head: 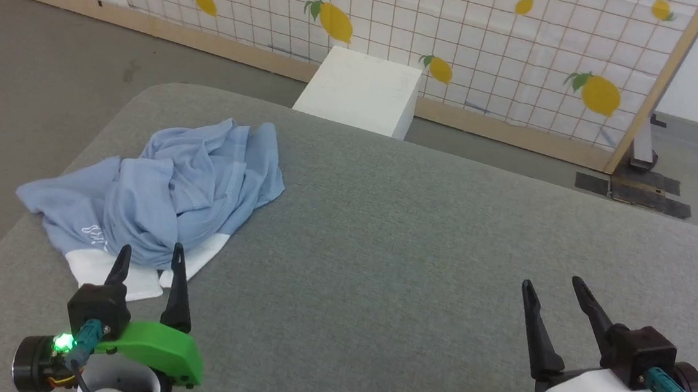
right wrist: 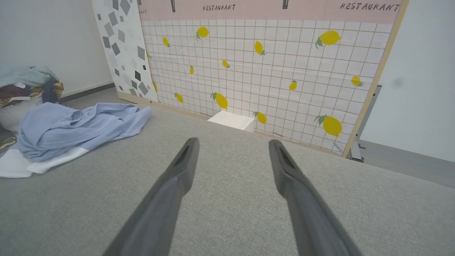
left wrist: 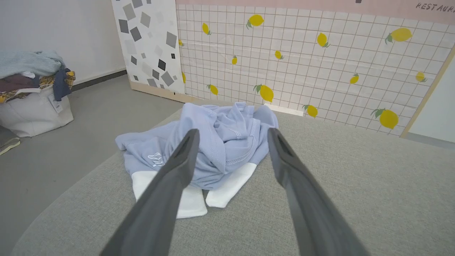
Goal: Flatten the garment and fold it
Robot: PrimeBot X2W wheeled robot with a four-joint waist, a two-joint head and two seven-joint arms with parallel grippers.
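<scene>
Left end effector [head: 152,249] sits at the lower left of the head view, its fingers spread and holding nothing, tips pointing at the near edge of the garment [head: 183,186]. That sky-blue T-shirt lies crumpled in a heap on the left part of the grey desk [head: 416,228], with its own white end bands showing at its near side. Right end effector [head: 552,282] is well apart at the lower right, also released, above bare desk. Beyond the desk stand a white box [head: 362,91] and a lemon-print panel [head: 530,40].

From the left wrist, the two fingers frame the bunched garment, which lies just ahead; a bag of clothes [left wrist: 32,103] stands on the floor.

From the right wrist, the parted fingers point across bare desk, with the garment far to the left.
</scene>
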